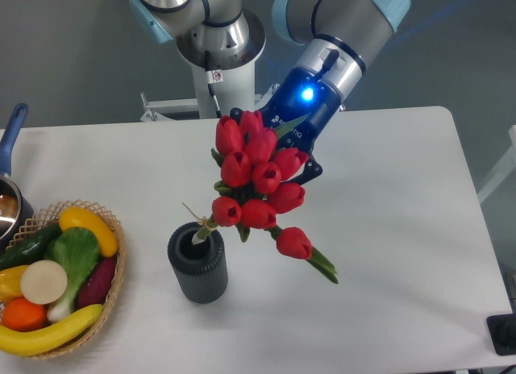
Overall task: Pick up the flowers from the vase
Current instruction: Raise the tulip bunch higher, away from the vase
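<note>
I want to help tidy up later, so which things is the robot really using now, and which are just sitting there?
Using now:
- bunch of red tulip flowers with green leaves
- dark grey ribbed round vase
- robot's gripper, holding the bunch

Just sitting there:
- wicker basket of toy vegetables and fruit
- blue-handled pot at the left edge

Basket (113, 253) well left of vase (197, 269)

We see the arm reaching down from top centre, wrist angled lower-left | blue light lit on wrist | gripper (278, 160) mostly hidden behind the flowers (258, 176), fingers closed on the bunch
</note>
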